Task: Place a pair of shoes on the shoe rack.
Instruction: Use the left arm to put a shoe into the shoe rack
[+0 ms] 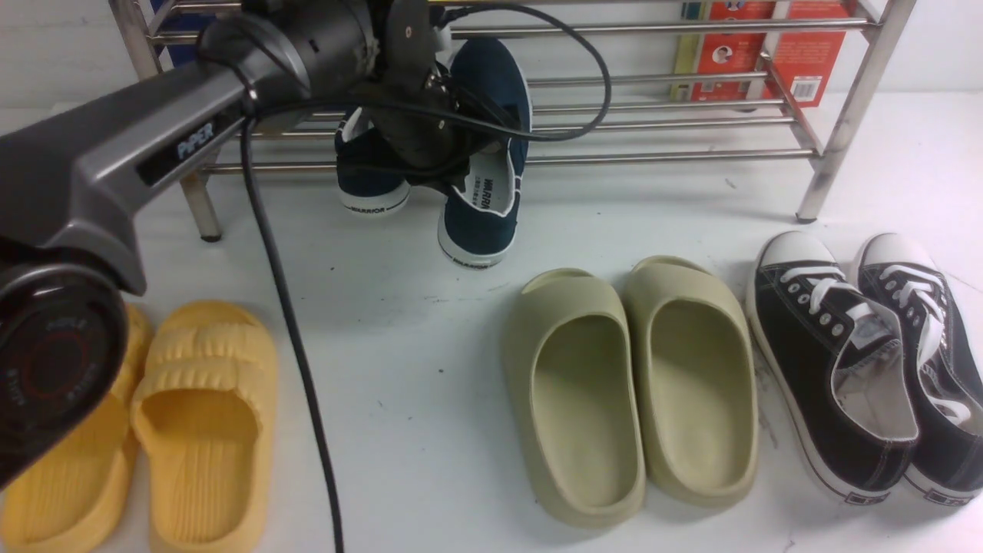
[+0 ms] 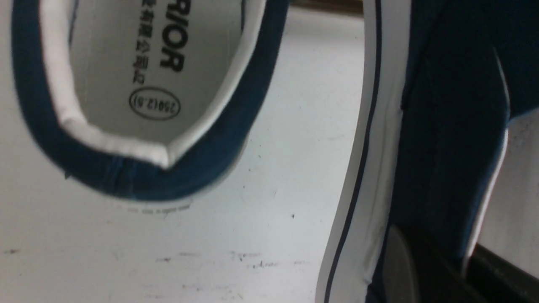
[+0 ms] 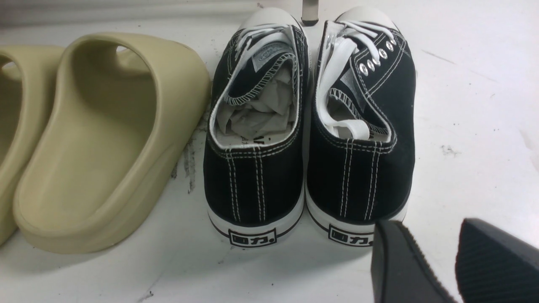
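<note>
Yellow slides (image 1: 203, 415) lie nearest at the left of the white table (image 1: 430, 346), partly under the left arm (image 1: 115, 169). Olive slides (image 1: 630, 384) lie side by side in the middle. Just to their right stand black lace-up sneakers (image 1: 837, 361), toes toward the rack and paper stuffed in one.

The right gripper (image 3: 438, 261) hangs close behind the sneakers' heels. Its fingers are parted, with nothing between them.

The left arm reaches across and forward, and its black cable (image 1: 296, 346) trails down over the table. Arm and cable hide the grasp in the front view. The left wrist view shows the left gripper (image 2: 446, 271) pinched on the canvas side wall of one navy shoe (image 2: 442, 126). This appears to be the right of the two, with its heel toward the camera in front of the steel rack (image 1: 653, 157).

To its left, the second navy shoe (image 1: 484, 223) sits at the rack; the held one tilts steeply, toe up and heel low toward the table. I cannot tell whether the heel touches. Its white insole reads "WARRIOR".

Behind the rack's right end stands a red box (image 1: 768, 54).
</note>
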